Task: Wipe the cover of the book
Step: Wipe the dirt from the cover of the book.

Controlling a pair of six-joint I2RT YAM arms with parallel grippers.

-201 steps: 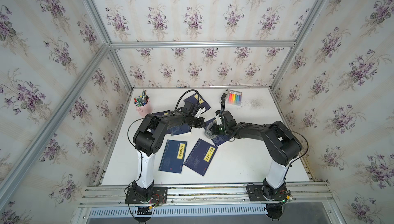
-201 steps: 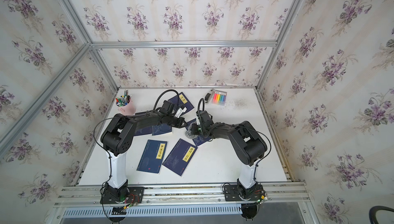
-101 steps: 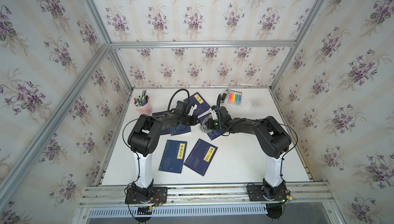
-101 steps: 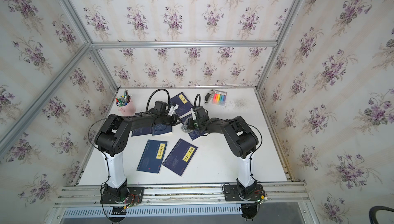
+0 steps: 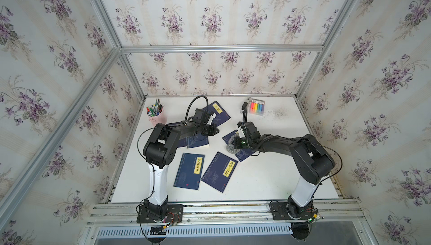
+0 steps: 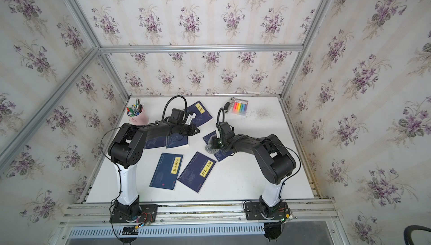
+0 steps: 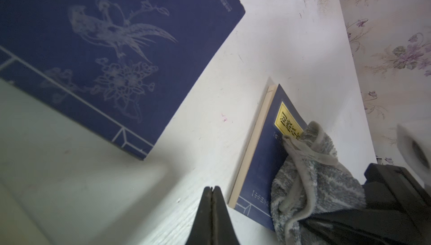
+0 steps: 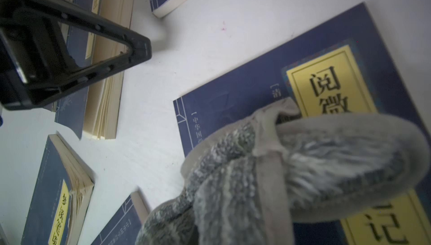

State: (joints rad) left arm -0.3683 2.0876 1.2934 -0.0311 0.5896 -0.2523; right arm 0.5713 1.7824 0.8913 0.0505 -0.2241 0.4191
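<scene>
The blue book (image 8: 233, 87) lies flat on the surface (image 8: 186, 34) under the grey cloth (image 8: 303, 157). The right claw (image 5: 235, 144) clenches the cloth; light, flat sweeps should avoid shoving the book. The left claw (image 7: 212, 192) hovers nearby, pinched shut, empty.

Pink pen cup (image 5: 155, 116) near back wall; highlighter pack (image 5: 256, 107) well apart, also at back.

Robot lab cell, dressed as home study. Aluminium frame (image 5: 221, 48) boxes in panels of floral wallpaper (image 5: 210, 10) on three sides. White table (image 5: 268, 181) inside. Left arm (image 5: 161, 148) and right arm (image 5: 310, 160) bolted to slotted rail (image 5: 221, 210) at front edge. Study props on table: blue books (image 5: 189, 174), pink pen cup (image 5: 156, 116), highlighter pack (image 5: 256, 107).
</scene>
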